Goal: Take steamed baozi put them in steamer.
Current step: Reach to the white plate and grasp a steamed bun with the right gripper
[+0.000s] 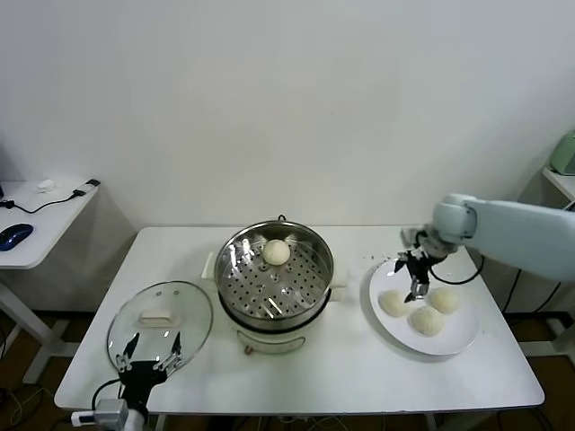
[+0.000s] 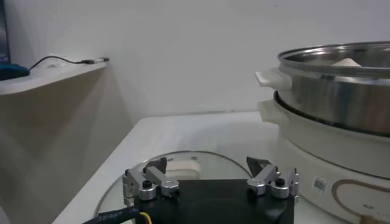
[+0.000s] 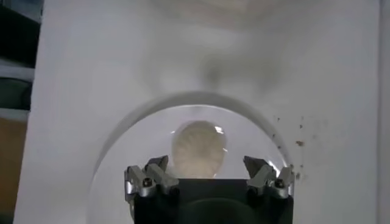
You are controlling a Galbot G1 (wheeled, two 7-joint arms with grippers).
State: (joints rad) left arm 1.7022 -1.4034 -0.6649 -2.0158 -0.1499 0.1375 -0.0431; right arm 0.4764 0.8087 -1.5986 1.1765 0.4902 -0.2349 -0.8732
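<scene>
The steel steamer stands mid-table with one baozi on its perforated tray. Three more baozi lie on a white plate to its right. My right gripper hovers open over the plate's far-left part. In the right wrist view, one baozi lies just ahead of that gripper, between the lines of its spread fingers and untouched. My left gripper waits open at the table's front left, over the glass lid; its wrist view shows the gripper empty and the steamer beside it.
The glass lid with a white handle lies flat left of the steamer, seen close in the left wrist view too. A side table with a blue mouse stands off to the left. Crumbs speckle the table by the plate.
</scene>
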